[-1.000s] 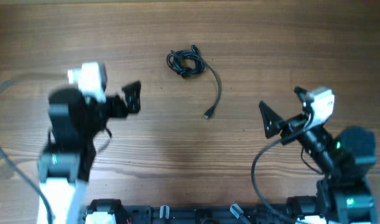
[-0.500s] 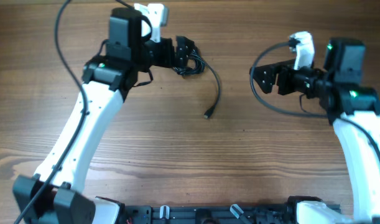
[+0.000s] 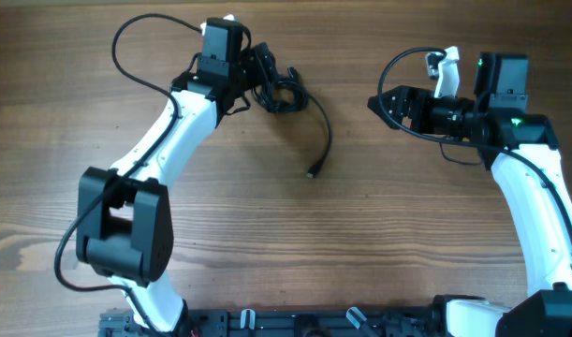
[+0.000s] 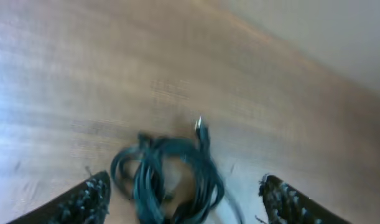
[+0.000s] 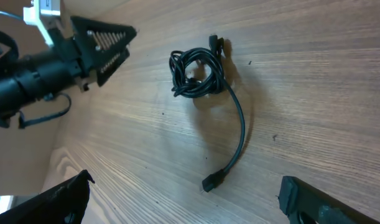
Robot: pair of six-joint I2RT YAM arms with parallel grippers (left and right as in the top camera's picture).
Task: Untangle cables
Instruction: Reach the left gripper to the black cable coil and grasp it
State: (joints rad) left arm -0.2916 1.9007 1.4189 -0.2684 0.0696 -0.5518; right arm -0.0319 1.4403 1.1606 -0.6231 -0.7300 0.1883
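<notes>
cables (image 3: 282,95): one small black tangle lying on the wooden counter (image 3: 267,243) toward its far edge, with a single loose tail curving down to a plug end (image 3: 313,172) that lies free on the wood. left hand (image 3: 272,73): still in the air, moving toward the tangle, fingers (image 4: 84,200) spread apart with the bundle between them in the wrist view (not yet touching it; that view is blurred). right hand (image 3: 387,101): well apart to the right of the tangle, fingers spread, gripping nothing.
</notes>
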